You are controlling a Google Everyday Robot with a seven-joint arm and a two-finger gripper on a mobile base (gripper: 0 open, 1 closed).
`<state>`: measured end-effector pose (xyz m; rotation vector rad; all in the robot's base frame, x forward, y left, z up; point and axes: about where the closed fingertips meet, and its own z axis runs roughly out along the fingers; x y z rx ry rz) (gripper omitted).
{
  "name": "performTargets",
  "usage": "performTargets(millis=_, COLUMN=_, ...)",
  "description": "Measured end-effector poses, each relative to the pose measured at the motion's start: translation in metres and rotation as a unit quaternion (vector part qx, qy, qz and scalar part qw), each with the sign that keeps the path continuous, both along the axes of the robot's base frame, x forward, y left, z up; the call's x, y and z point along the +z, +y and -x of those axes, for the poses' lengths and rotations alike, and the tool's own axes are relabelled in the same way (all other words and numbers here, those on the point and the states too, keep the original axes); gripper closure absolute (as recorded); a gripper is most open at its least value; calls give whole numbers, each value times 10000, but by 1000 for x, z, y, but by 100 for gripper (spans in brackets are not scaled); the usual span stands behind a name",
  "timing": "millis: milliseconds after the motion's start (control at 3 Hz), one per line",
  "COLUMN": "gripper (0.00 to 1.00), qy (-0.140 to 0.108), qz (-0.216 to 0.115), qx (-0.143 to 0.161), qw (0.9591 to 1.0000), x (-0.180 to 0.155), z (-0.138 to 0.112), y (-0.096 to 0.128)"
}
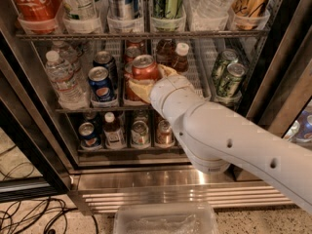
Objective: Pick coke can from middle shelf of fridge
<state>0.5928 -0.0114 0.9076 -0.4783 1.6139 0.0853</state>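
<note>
The coke can, red with a silver top, is held in my gripper in front of the middle shelf of the fridge. My tan fingers wrap the can's lower body from left and right. The gripper is shut on the can. The can sits a little in front of the other red cans in its lane. My white arm comes in from the lower right and hides the middle of the shelf.
Blue Pepsi cans and water bottles stand left of the can, a white-capped brown bottle and green cans right. A Coca-Cola can is above left. Cables and a clear tray lie on the floor.
</note>
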Motion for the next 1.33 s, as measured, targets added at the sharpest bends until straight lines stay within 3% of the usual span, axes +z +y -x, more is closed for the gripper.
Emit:
performTargets(millis=333, gripper=100, qy=261, qz=597, qx=264, qw=9975, x=4, z=23, y=-8)
performTargets(millis=667, gripper=100, qy=655, qz=1015, qx=979, qw=9878, x=-15, z=64, y=28)
performTargets(millis=1000, gripper=100, qy=1519, qz=583, qx=1587, qw=9738, x=-64, z=107, y=46)
performTargets(millis=1333, gripper=100, qy=1768, qz=354, qx=1868, qw=9657, x=-71, z=116, y=54)
